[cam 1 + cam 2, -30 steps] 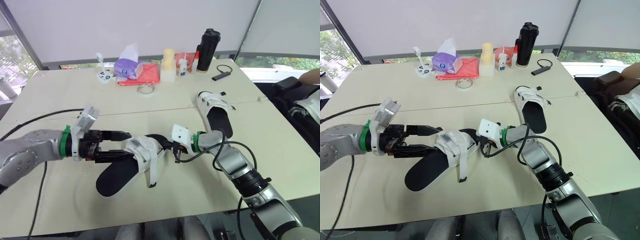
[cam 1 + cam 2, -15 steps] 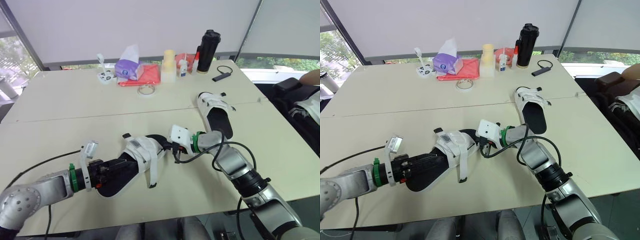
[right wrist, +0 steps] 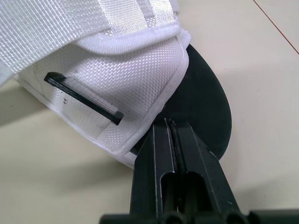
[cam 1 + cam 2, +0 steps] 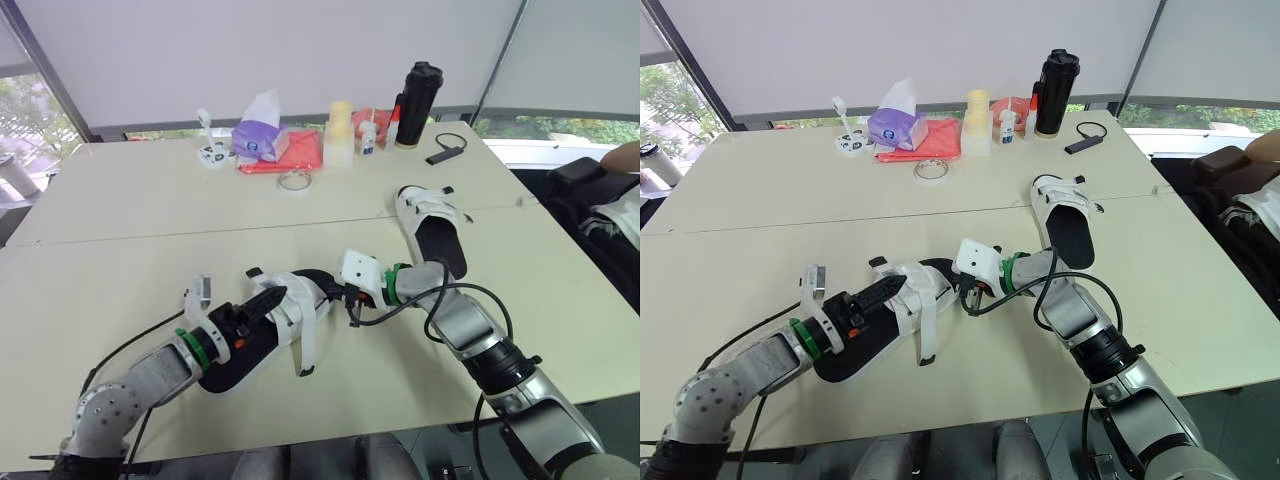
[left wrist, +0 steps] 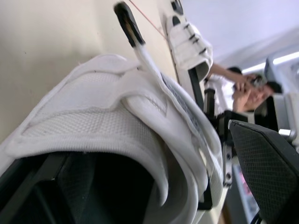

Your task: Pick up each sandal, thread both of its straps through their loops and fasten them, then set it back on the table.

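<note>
A sandal with a black sole and white straps [image 4: 285, 312] lies near the table's front. One strap hangs loose toward the front edge. My right gripper [image 4: 340, 293] is shut on the rim of its black sole [image 3: 205, 102], beside the strap's black loop [image 3: 84, 100]. My left gripper [image 4: 268, 300] reaches in low from the heel end, open, with the white strap [image 5: 117, 130] between its fingers [image 5: 266, 163]. A second sandal [image 4: 432, 225] lies farther back on the right, straps over its top.
Along the far edge stand a tissue pack [image 4: 258, 135], a red cloth [image 4: 295, 148], a cream bottle [image 4: 338, 130], a black flask [image 4: 415, 90] and a small black device with a cord [image 4: 445, 148]. A tape roll [image 4: 292, 180] lies nearer. A person sits at the right [image 4: 620, 160].
My left arm dropped from above the sandal to table level and now points along the sandal from its heel, fingers at the strap. The right gripper and both sandals have stayed put.
</note>
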Available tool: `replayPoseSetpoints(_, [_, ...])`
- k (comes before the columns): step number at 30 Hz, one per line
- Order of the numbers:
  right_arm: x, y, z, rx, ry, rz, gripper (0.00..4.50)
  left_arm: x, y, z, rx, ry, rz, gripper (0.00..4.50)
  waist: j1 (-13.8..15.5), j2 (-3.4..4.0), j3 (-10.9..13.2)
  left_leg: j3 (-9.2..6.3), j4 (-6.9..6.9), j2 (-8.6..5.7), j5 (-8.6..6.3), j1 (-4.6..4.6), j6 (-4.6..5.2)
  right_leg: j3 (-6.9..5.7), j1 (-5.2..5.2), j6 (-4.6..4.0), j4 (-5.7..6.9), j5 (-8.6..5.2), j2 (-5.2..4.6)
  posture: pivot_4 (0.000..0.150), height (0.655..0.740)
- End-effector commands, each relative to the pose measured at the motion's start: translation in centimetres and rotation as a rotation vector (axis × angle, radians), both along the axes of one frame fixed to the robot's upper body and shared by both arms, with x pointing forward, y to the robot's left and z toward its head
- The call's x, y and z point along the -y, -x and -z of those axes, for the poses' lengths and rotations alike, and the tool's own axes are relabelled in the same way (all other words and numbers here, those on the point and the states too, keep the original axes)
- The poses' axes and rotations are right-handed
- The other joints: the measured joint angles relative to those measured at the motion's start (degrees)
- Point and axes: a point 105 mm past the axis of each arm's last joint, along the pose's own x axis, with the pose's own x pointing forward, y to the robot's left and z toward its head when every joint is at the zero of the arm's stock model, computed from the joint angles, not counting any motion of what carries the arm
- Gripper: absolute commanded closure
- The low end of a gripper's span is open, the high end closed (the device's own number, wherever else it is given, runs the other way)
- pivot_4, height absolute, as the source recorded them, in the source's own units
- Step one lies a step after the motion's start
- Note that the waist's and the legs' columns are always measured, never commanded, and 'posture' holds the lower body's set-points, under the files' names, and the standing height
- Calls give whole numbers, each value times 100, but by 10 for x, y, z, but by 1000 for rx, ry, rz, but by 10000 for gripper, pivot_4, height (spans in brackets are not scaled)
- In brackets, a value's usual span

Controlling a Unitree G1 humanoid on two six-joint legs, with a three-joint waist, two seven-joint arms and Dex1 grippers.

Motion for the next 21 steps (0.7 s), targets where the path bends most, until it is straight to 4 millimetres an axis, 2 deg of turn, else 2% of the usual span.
replayPoseSetpoints(1, [-5,7,2,-7,2,-26,45000,-3,-5,-1,-11,13,-30,14251,18,0,0,0,0,0,0,0,0,0,-1,0,0,0,0,1500,7400])
replayPoseSetpoints(7, [-5,7,2,-7,2,-23,45000,0,-7,-2,-11,30,-35,44456,58,-1,0,1,0,0,-1,-1,-1,0,-1,-1,-5,0,0,1500,7400])
replayPoseSetpoints(10, [-5,7,3,-2,8,-20,45000,7,-11,-9,6,51,28,44456,81,-1,0,1,-1,0,-1,-3,-1,0,-1,-1,-10,0,-2,1500,7400])
replayPoseSetpoints(14, [-2,9,1,24,38,-37,45000,16,-12,-21,27,20,263,44456,91,-3,0,-3,1,-2,-1,-7,-2,-9,-2,-1,-11,0,-1,1500,7400])
replayPoseSetpoints(21, [1,17,-4,55,71,-98,45000,3,-26,-27,11,-71,537,44456,48,-4,2,-1,-10,-5,-2,-50,-2,-10,-44,4,-20,0,3,1500,7400])
